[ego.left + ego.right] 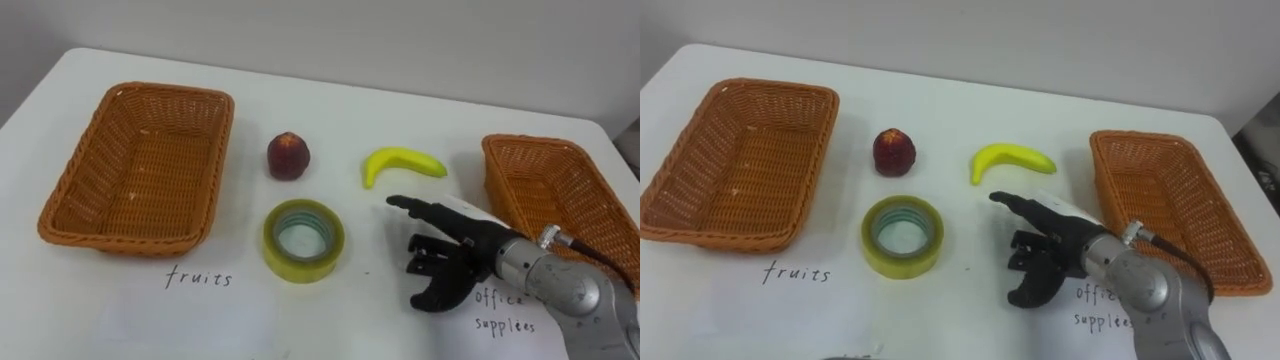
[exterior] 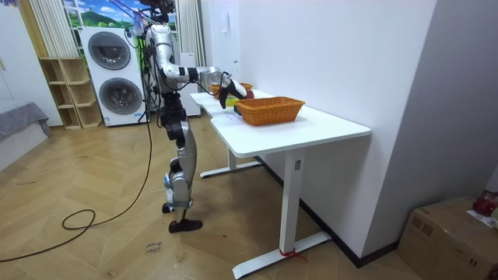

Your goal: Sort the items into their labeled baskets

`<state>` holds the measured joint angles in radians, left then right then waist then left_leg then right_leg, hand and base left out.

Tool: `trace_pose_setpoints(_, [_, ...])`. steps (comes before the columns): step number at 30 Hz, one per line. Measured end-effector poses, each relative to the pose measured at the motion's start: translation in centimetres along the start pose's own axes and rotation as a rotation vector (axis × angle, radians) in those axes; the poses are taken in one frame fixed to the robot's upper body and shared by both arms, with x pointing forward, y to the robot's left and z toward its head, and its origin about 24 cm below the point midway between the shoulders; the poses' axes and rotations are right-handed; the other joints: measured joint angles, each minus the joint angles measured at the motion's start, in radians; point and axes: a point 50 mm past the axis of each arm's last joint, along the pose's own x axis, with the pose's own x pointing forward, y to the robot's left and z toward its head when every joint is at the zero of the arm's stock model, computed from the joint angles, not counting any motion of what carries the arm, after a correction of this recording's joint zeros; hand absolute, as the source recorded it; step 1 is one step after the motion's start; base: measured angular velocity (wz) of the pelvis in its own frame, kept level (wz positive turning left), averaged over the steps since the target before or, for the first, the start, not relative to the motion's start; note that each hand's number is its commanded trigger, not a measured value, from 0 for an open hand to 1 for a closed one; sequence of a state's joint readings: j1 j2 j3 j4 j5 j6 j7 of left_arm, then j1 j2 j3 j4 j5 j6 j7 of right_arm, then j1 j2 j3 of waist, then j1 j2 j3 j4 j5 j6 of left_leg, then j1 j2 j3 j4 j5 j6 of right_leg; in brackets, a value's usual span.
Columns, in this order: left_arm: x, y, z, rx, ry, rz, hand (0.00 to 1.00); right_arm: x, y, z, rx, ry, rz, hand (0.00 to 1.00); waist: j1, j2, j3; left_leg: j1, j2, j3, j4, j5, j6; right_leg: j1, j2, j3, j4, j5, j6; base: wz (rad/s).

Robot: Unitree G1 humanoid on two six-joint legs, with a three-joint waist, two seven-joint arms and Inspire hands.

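1. Right hand [image 1: 452, 252] hovers over the surface [image 1: 330, 310] between tape roll [image 1: 303, 240] and supplies basket [image 1: 497, 180]; fingers released, holding nothing.
2. Banana [image 1: 402, 165], red fruit [image 1: 288, 156] and tape lie outside the baskets.
3. Risk: reaching for the tape may knock the nearby banana, or the fingers may slip off the roll's smooth rim.

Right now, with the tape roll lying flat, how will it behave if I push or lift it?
The tape roll lies flat, so a push would probably slide it, not roll it. It looks stiff, likely holding its ring shape when pinched. Its glossy wall may be slippery.
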<state>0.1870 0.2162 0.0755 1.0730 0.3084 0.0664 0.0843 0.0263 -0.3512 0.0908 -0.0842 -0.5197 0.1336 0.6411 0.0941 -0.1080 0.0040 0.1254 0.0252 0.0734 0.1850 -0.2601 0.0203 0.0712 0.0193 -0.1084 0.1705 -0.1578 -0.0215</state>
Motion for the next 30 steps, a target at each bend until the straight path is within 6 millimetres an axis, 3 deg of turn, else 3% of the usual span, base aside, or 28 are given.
trace_pose_setpoints(14, [0.0,-0.1,-0.1,-0.001,0.004,-0.001,0.0,0.0,0.2,0.0,-0.008,0.006,0.028,0.0,0.022,0.0,-0.0001,0.002,-0.001,0.0,-0.003,0.0,0.0,0.001,0.0,-0.002,0.001,0.0,0.0,0.0])
trace_pose_setpoints(23, [0.0,0.0,0.2,-0.003,-0.003,0.001,0.0,0.0,-0.1,-0.3,-0.055,0.047,-0.018,0.0,0.004,-0.009,0.0025,-0.007,-0.001,-0.005,0.002,0.0,0.0,-0.002,-0.001,-0.006,0.0,0.0,0.0,0.01])
trace_pose_setpoints(30, [0.0,0.0,0.0,0.012,0.0,0.001,0.0,-0.8,-1.6,-1.0,-0.058,0.082,-0.127,0.0,-0.012,-0.008,0.0028,-0.01,-0.001,-0.006,0.0,0.0,0.0,-0.006,0.001,-0.007,0.0,0.0,0.0,0.0])
